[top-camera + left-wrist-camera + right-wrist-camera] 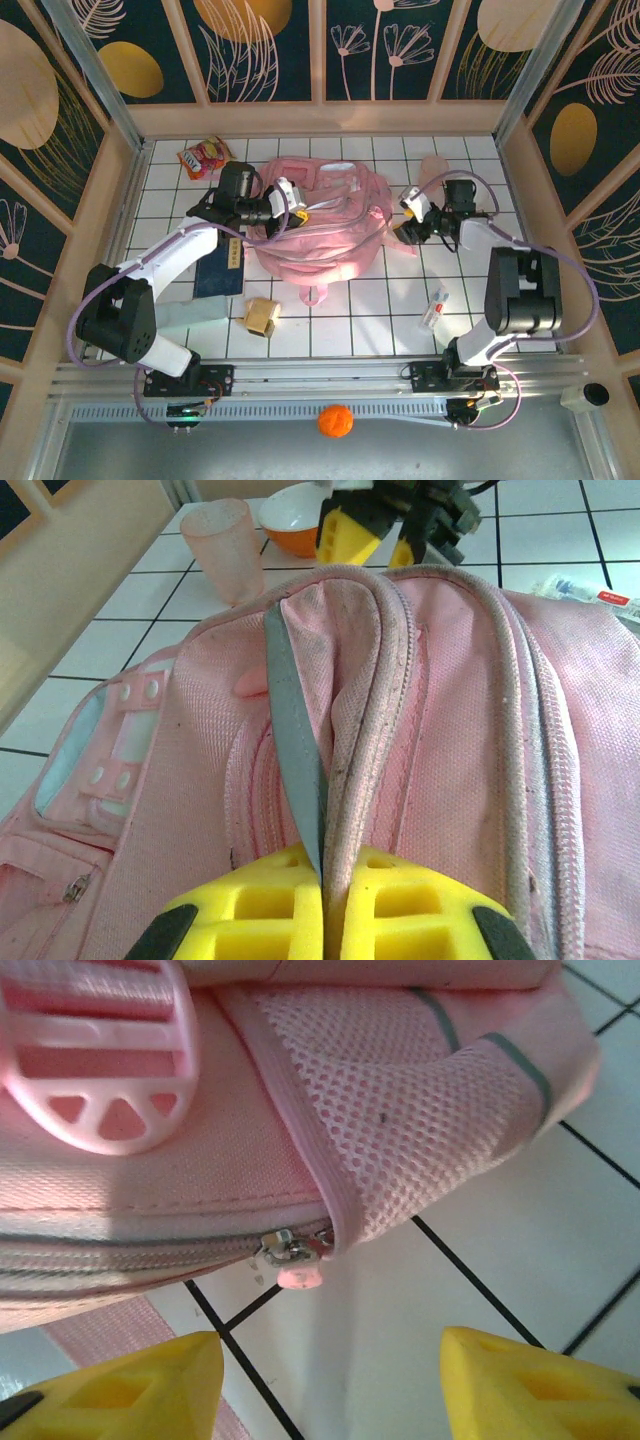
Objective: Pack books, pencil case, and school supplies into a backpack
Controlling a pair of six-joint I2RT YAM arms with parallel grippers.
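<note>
The jaws of the left gripper (322,880) are pressed together on a grey strip (295,740) that runs along a top seam of the backpack (320,230), pinching that edge and holding it up. The jaws of the right gripper (330,1360) stand apart with nothing between them. They are low over the surface (520,1230) at the bag's side and aimed at the zipper pull (298,1275), which sits just ahead of the tips and is not yet touched. The pull hangs where the zip meets the mesh pocket (400,1090).

The step in hand looks like opening the bag, with one arm bracing it and the other going for the zip. Packing itself seems not to have begun. The book (218,265) and the pencil case (195,312) lie on the surface by the left arm. The tan box (262,315) sits just in front of the bag, and the white item (435,308) lies near the right arm's base, all of them outside the backpack.

The next move probably calls for the right jaws to ease forward and close squarely on the small pink tab. They would then draw it along the zip line while the left grip keeps the fabric taut. The tab is small and loose, so a slightly off approach could nudge it aside or catch the mesh instead.
</note>
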